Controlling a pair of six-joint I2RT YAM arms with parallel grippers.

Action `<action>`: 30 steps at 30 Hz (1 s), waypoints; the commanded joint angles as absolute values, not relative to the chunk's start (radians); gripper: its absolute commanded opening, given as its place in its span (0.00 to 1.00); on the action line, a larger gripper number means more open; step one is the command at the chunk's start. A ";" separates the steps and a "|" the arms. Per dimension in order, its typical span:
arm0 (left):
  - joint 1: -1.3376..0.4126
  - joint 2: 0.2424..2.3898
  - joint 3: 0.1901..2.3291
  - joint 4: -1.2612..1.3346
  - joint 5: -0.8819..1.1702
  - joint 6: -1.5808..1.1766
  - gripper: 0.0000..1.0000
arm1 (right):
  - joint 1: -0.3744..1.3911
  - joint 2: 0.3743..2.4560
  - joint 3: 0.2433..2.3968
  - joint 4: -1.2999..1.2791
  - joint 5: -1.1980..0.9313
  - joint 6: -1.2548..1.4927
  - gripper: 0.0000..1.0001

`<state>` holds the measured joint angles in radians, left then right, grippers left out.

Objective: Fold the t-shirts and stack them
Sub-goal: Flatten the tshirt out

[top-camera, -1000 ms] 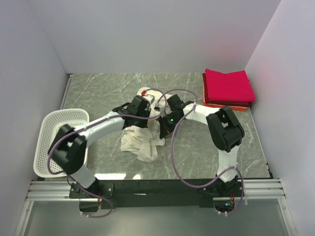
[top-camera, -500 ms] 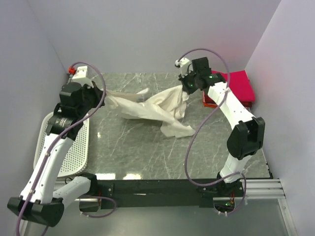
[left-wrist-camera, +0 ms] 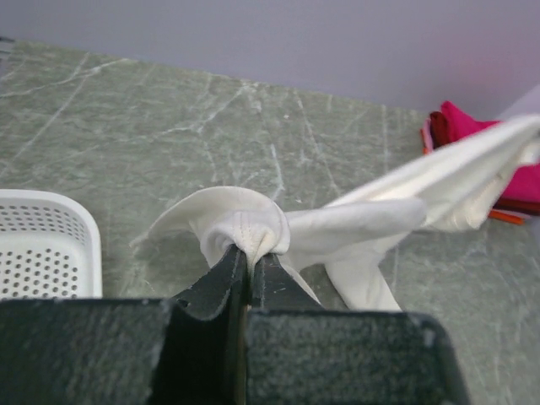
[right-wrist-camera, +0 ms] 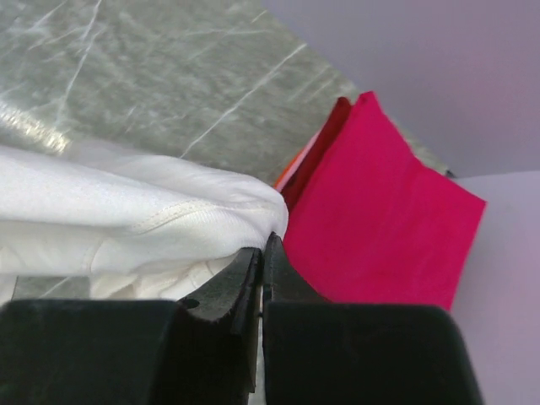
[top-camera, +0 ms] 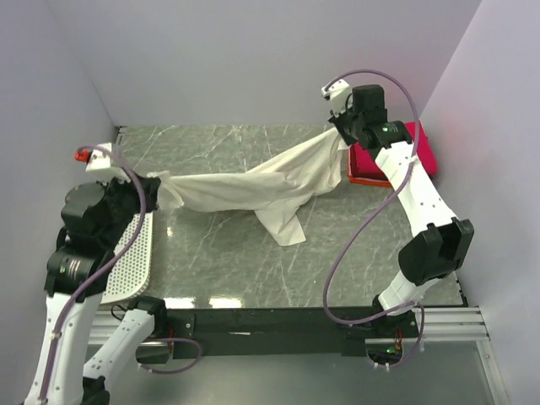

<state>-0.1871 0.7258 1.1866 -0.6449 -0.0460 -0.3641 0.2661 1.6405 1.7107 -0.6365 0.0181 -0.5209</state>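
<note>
**1. Change.** One second ago both my grippers sat low and close together on the crumpled cream-white t-shirt [top-camera: 245,190] at mid-table. My left gripper [left-wrist-camera: 249,257] has since risen to the left. My right gripper [right-wrist-camera: 261,249] has risen to the far right. The shirt was then a heap. It now hangs as a taut band between my two grippers. A loose flap below the middle of the span droops toward the marble-patterned table [top-camera: 253,270].

**2. Materials.** The shirt is soft cloth, wrinkled lengthwise, with a stitched hem showing just above my right fingertips. Beyond and to the right of my right jaws lies the crimson-pink t-shirt [right-wrist-camera: 380,211], folded flat and square. It rests on an orange-red t-shirt [left-wrist-camera: 506,218], of which only an edge shows. To the left of my left jaws stands the white perforated plastic basket [left-wrist-camera: 42,245], rigid, with rounded corners.

**3. Jaws.**
- **Left:** pressed together on a bunched fold of the cream cloth, with no gap visible.
- **Right:** likewise clamped on the shirt's other end, with cloth bulging over the tips.
</note>
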 commanded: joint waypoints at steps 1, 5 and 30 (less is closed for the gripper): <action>-0.183 0.658 1.140 -0.675 0.061 -0.394 0.00 | 0.256 1.643 1.810 -0.557 0.081 -0.548 0.00; -0.183 0.630 1.066 -0.687 0.147 -0.445 0.00 | 0.258 1.808 1.908 -0.523 0.146 -0.538 0.00; -0.183 0.821 0.744 -0.394 0.229 -0.630 0.00 | 0.528 1.415 0.959 -0.586 -0.366 -0.968 0.72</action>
<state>-0.1864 0.8291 0.7422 -0.4644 0.1993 -0.6319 0.4927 1.3315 1.0393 -0.7525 -0.4423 -0.9749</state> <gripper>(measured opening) 0.035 0.727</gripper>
